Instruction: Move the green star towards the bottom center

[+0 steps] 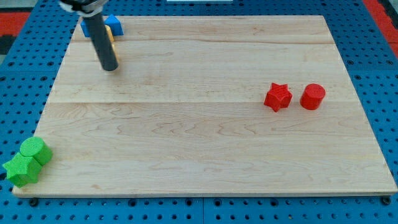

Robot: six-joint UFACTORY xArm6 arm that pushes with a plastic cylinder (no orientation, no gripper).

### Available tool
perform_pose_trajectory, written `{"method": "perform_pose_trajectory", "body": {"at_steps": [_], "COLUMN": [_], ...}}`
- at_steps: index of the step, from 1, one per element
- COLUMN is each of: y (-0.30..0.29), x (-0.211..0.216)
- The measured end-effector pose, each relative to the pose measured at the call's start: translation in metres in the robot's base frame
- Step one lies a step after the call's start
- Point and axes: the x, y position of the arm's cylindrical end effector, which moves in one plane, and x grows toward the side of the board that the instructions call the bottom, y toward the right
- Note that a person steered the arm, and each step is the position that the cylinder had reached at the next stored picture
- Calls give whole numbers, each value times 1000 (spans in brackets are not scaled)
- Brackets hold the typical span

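The green star (20, 169) lies at the board's bottom left corner, touching a green cylinder (34, 150) just above and to its right. My tip (110, 66) is in the upper left of the board, far above the green star. A blue block (114, 25) and a yellow block (112, 47) sit right behind the rod near the top left; the rod partly hides the yellow one.
A red star (277, 97) and a red cylinder (313, 96) sit side by side at the right of the wooden board (205, 143). Blue pegboard (385, 81) surrounds the board.
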Motion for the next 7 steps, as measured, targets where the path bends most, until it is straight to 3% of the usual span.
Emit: {"method": "perform_pose_trajectory", "body": {"at_steps": [1, 2, 4, 5, 6, 7], "y": [0, 34, 139, 143, 109, 51], "x": [-48, -22, 181, 280, 282, 231]}}
